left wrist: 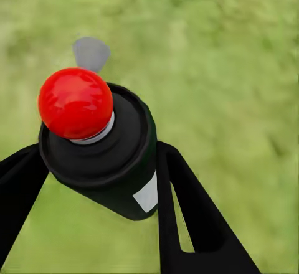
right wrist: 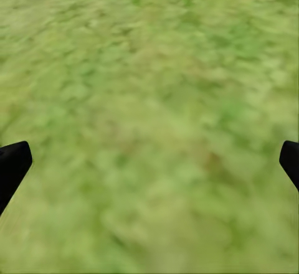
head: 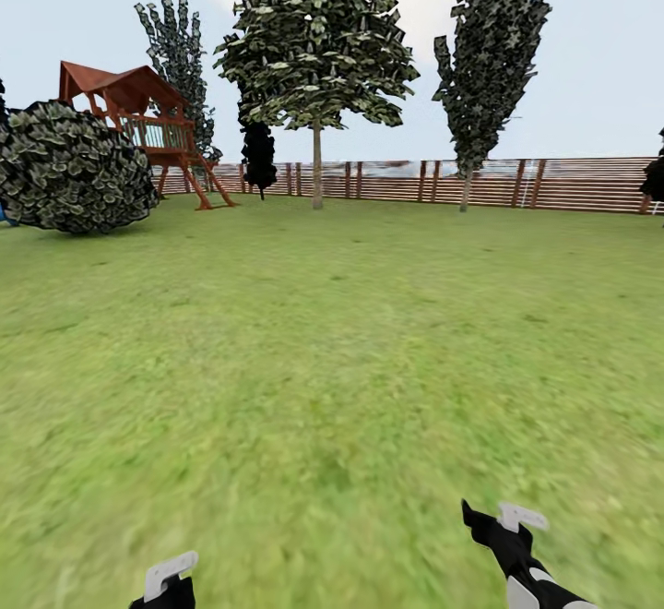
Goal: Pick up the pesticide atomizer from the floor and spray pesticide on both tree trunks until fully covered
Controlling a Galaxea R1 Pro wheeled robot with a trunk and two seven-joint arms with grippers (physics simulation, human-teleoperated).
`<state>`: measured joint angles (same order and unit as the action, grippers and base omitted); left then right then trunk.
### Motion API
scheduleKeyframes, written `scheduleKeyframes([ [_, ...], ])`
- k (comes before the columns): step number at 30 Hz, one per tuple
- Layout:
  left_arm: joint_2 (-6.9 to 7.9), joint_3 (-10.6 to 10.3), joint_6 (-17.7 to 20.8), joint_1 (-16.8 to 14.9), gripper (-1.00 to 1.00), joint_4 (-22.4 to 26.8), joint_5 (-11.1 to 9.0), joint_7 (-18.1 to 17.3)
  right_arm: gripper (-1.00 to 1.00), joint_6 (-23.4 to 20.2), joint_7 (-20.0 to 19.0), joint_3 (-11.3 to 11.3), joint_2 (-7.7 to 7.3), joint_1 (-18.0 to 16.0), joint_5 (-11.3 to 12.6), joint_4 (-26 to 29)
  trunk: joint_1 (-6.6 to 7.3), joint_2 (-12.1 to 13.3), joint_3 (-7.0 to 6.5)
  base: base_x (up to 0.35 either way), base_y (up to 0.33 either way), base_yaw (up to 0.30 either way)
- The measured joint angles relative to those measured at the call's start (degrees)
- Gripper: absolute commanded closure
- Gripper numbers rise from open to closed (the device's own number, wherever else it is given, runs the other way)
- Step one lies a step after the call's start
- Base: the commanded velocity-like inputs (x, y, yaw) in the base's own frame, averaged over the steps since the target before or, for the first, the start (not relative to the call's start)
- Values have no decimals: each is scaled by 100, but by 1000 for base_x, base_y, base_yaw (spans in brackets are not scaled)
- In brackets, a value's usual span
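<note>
Atomizer (left wrist: 103, 152) clamped in left tool (left wrist: 99, 180), small blank white label (left wrist: 147, 194)

The left tool (left wrist: 99, 180) clamps the pesticide atomizer (left wrist: 103, 149) (red tip up) over blurred grass (left wrist: 230, 68).

Floor (head: 332, 360): short green grass, open lawn. Standing on it at far edge: round bush (head: 74, 166), wooden play tower (head: 152, 125), slat fence (head: 553, 185), broad-crowned tree (head: 316, 166).
</note>
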<state>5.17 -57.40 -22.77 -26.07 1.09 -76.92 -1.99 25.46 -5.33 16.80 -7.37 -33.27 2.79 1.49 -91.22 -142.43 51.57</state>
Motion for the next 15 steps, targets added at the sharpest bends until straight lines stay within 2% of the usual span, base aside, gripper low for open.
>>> scheduleKeyframes([
  [15, 0, 0, 0, -2, 100, 0, 0, 0, -100, 0, 0, 0, 0, 0, 4, 0, 0, 0, 0, 328, 130, 0],
])
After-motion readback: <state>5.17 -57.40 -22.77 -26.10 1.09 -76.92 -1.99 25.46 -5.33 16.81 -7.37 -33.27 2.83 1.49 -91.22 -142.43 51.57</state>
